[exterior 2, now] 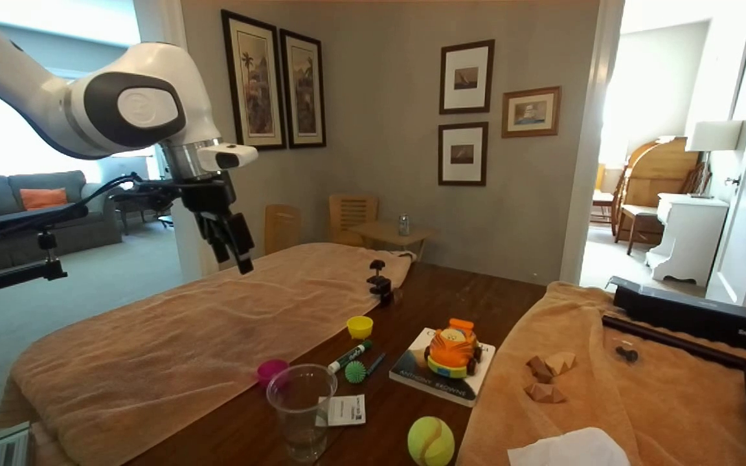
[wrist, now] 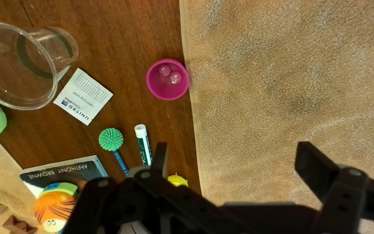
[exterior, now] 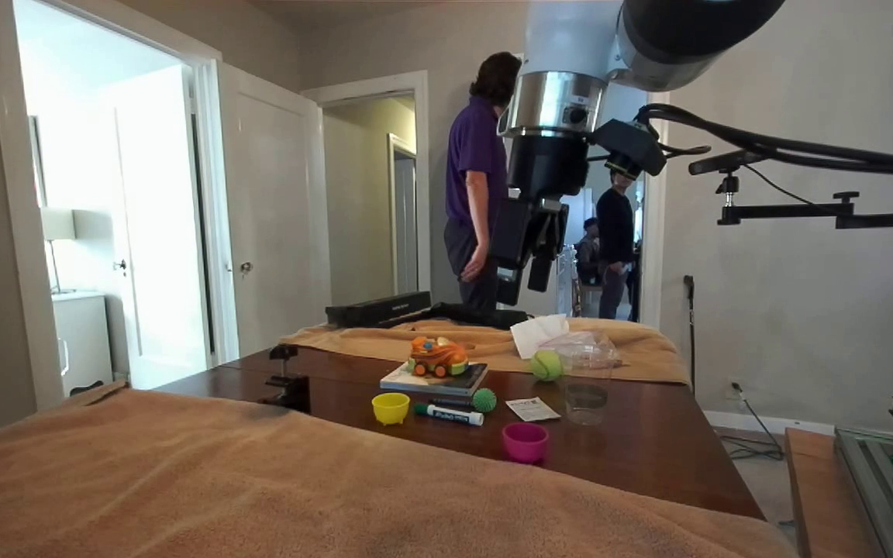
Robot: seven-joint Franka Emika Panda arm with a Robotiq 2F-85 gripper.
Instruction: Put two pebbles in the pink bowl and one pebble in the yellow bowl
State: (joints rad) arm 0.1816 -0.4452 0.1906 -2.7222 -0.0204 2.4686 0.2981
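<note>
The pink bowl point(exterior: 525, 445) stands on the dark wooden table by the towel's edge; it also shows in an exterior view point(exterior 2: 270, 371) and the wrist view point(wrist: 167, 96). Two clear pebbles point(wrist: 170, 74) lie in it. The yellow bowl point(exterior: 391, 408) stands farther along the towel's edge, also seen in an exterior view point(exterior 2: 360, 328). In the wrist view it point(wrist: 177, 180) is mostly hidden by a finger, and its inside does not show. My gripper point(wrist: 232, 151) is open and empty, high above the towel; it shows in both exterior views point(exterior: 524, 291) point(exterior 2: 233, 261).
A tall clear cup point(exterior 2: 302, 414), a wipe packet point(exterior: 533, 409), a green marker point(exterior: 453, 415), a spiky green ball point(exterior: 484, 400) and a tennis ball point(exterior: 546, 365) are on the table. An orange toy car point(exterior 2: 453, 353) sits on a book point(exterior 2: 405, 372). A black clamp point(exterior 2: 380, 285) stands at the towel point(exterior 2: 217, 323).
</note>
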